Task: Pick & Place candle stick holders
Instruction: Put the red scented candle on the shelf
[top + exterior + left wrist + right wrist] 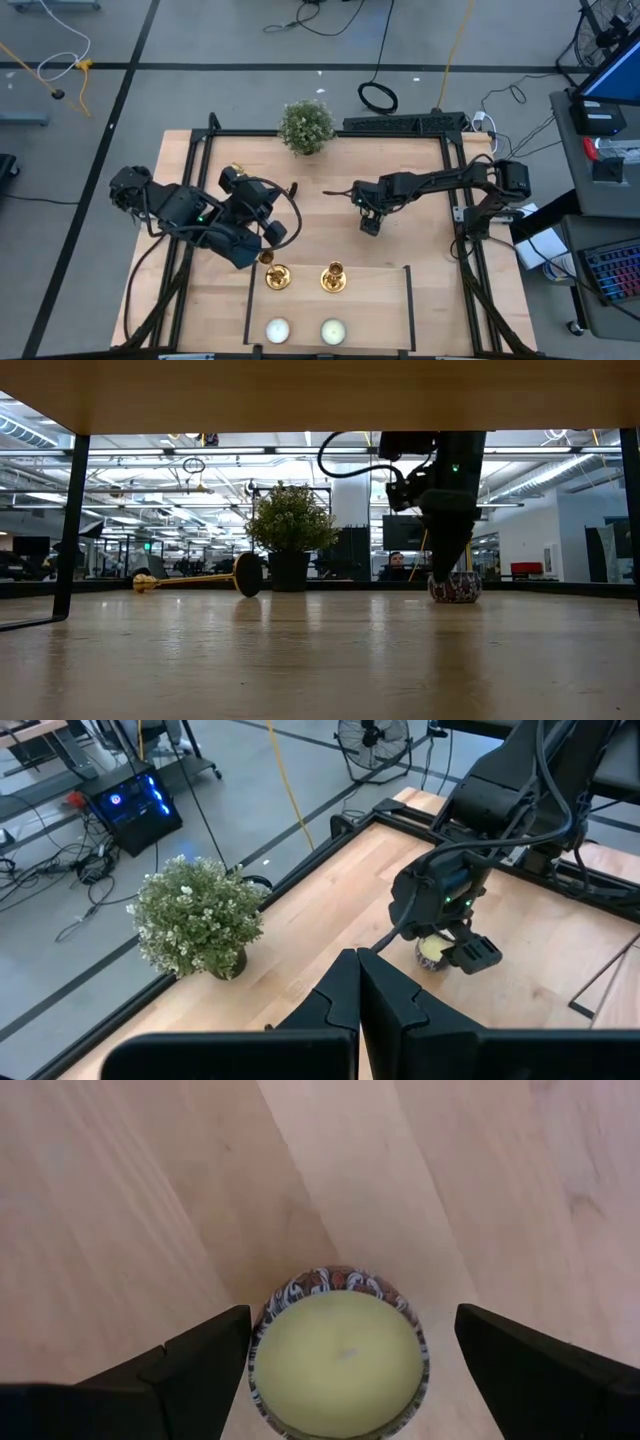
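Note:
Two gold candle stick holders [277,277] [333,277] stand upright on their round bases near the table's front. A third holder [190,580] lies on its side at the far left [237,172]. My right gripper [340,1345] is open and points down over a small patterned pot [338,1365] of pale-green candle at mid-table [370,222], one finger on each side of it. My left gripper [358,985] is shut and holds nothing. It hangs high over the table's left part [268,205]. My right gripper comes at the pot from above. One finger [215,1350] stands right beside the pot's rim [258,1342]; I cannot tell whether it touches. The other finger [510,1355] is clear of the rim. The pot sits upright on the table.
A bushy potted plant [306,125] stands at the table's far edge. Two flat white candles [277,330] [332,330] lie at the near edge. Black strips [408,300] border the near area, and a black frame [330,132] runs around the table.

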Controlling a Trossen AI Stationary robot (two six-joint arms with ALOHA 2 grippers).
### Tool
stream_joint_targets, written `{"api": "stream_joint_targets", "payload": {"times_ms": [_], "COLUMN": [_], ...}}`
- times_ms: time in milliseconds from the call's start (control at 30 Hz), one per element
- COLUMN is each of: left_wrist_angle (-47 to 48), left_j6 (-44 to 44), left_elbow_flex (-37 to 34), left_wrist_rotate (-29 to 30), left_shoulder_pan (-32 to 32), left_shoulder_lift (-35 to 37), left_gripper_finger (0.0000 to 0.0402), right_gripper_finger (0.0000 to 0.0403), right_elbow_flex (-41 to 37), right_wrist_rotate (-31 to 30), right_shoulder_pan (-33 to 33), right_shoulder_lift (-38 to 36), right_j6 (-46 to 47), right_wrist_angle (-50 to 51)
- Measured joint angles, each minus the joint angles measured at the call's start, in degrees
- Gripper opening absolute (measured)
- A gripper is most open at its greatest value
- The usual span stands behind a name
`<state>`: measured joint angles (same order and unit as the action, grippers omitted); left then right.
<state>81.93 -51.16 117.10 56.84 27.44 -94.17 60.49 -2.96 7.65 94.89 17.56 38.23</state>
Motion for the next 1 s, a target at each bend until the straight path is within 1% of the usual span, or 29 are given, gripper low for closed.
{"api": "stream_joint_targets", "payload": {"times_ms": [433, 633, 700, 833, 1000], "left_wrist_angle": [0.0, -1.3, -2.3, -2.8, -2.8], "left_j6": [0.1, 0.8, 1.7, 2.4, 2.4], "left_elbow_flex": [0.0, 0.0, 0.0, 0.0, 0.0], "left_wrist_rotate": [0.1, 0.1, 0.2, 0.2, 0.2], "left_shoulder_pan": [0.0, 0.0, 0.0, 0.0, 0.0], "left_shoulder_lift": [0.0, 0.0, 0.0, 0.0, 0.0], "left_gripper_finger": [0.0001, 0.0001, 0.0001, 0.0001, 0.0001], "right_gripper_finger": [0.0350, 0.0350, 0.0350, 0.0350, 0.0348], "right_elbow_flex": [0.0, -2.4, -3.6, -5.8, -6.3], "right_wrist_rotate": [0.2, 0.5, 1.7, 1.6, 1.5], "right_shoulder_pan": [0.2, 0.2, 0.2, 0.2, 0.2], "right_shoulder_lift": [0.0, 0.0, 0.0, 0.0, 0.0], "right_j6": [1.5, 3.2, 3.9, 4.3, 4.3], "right_wrist_angle": [1.0, 0.6, -0.3, -2.6, -5.1]}}
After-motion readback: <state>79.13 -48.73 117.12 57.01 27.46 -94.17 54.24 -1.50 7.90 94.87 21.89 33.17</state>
